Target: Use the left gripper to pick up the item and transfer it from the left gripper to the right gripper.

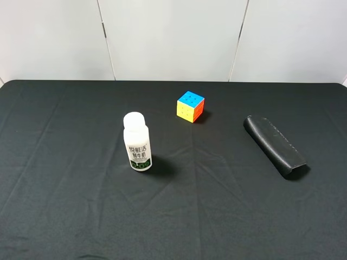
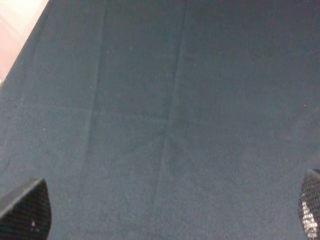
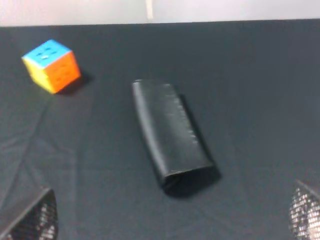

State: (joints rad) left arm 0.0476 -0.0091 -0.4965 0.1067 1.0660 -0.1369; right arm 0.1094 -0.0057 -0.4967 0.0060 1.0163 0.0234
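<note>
The case lies flat on the table, right of the cube, untouched. My left tool and right tool both gape wide, holding nothing.

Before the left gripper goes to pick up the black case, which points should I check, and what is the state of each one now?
1. Black case lies flat on the black cloth with nothing on top: ok.
2. Case stands apart from the cube and the white bottle: ok.
3. Left gripper open, fingers spread, nothing between them: ok.
4. Left gripper is over the case: not ok; its wrist view shows only bare cloth.
5. Right gripper open and empty for the handover: ok.
6. Left arm's reach to the case on the right side of the cloth: cannot tell.
</note>
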